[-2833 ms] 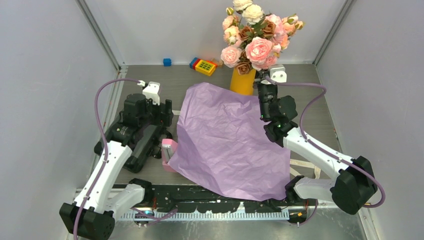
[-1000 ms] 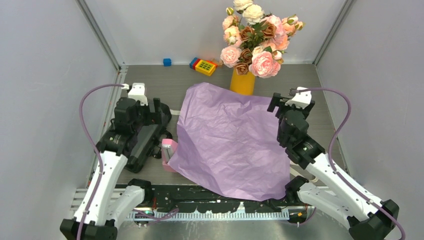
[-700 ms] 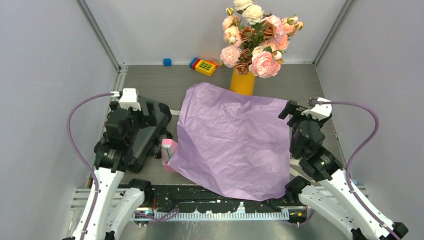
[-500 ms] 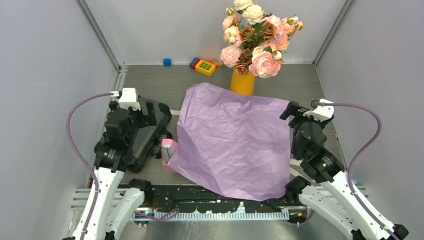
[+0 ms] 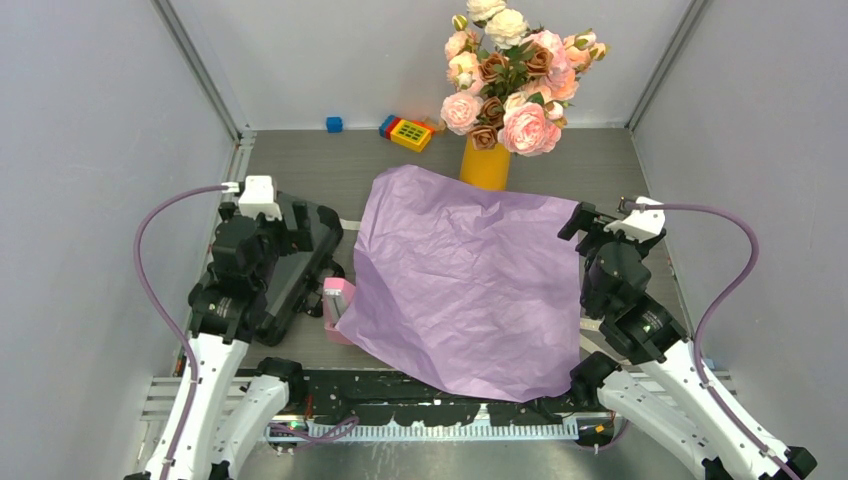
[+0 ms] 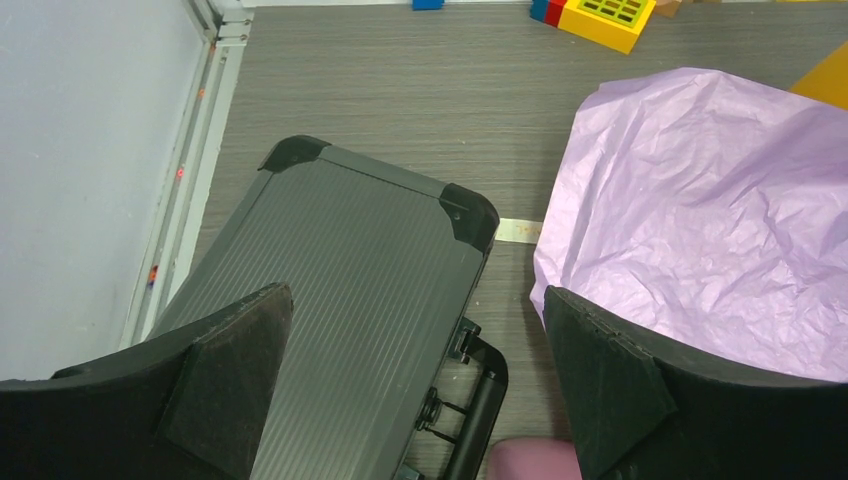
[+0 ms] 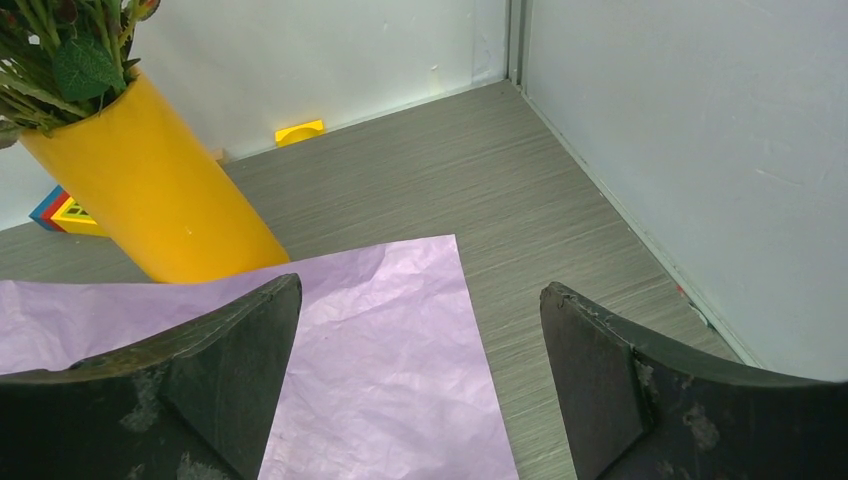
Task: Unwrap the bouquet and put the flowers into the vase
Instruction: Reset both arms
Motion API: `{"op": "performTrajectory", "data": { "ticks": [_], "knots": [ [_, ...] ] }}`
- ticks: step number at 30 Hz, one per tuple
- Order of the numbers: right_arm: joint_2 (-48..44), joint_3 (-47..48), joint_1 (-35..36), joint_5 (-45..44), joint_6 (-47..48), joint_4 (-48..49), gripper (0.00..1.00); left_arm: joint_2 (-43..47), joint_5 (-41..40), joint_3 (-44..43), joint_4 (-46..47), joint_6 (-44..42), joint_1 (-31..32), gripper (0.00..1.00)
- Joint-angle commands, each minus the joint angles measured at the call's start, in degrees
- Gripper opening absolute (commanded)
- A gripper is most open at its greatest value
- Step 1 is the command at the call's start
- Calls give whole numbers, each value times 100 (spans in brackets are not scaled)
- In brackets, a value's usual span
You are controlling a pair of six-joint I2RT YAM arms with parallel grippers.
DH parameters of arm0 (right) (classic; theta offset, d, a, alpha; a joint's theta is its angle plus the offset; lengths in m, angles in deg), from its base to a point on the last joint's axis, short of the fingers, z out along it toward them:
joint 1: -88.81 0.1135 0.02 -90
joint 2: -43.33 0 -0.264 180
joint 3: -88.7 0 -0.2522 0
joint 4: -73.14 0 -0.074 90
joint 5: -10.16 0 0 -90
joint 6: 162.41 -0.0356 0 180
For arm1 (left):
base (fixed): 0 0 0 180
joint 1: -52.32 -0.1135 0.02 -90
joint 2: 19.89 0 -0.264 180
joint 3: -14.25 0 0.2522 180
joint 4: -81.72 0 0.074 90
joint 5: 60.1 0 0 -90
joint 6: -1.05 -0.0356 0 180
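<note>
The yellow-orange vase (image 5: 486, 165) stands upright at the back, with the flowers (image 5: 512, 75) in it, small pink, peach and brown roses mixed with bigger pale ones. The bouquet's lilac paper (image 5: 465, 285) lies spread flat in front of the vase, with no stems on it. My left gripper (image 5: 300, 215) hangs open over a black case, left of the paper, with nothing between its fingers (image 6: 240, 350). My right gripper (image 5: 590, 222) is open above the paper's right edge (image 7: 400, 340) and also holds nothing. The vase (image 7: 150, 195) and its green stems show in the right wrist view.
A black ribbed case (image 6: 340, 300) lies at the left under my left gripper. A pink object (image 5: 338, 300) sits at the paper's left edge. A beige ribbon strip (image 6: 518, 231) lies on the table. A yellow toy block (image 5: 410, 133) and a blue cube (image 5: 334, 124) stand near the back wall.
My right gripper has left the vase and drawn back to the right. The left arm has pulled back to the left. Both have held still for the last half second.
</note>
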Motion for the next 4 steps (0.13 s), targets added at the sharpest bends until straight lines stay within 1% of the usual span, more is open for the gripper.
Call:
{"op": "performTrajectory", "data": {
  "ticks": [1, 4],
  "knots": [
    [-70, -1, -7, -59, -30, 177, 95, 70, -94, 14, 293, -25, -26, 100],
    [-151, -20, -7, -40, -30, 196, 95, 49, -32, 10, 291, -30, -26, 100]
  ]
}}
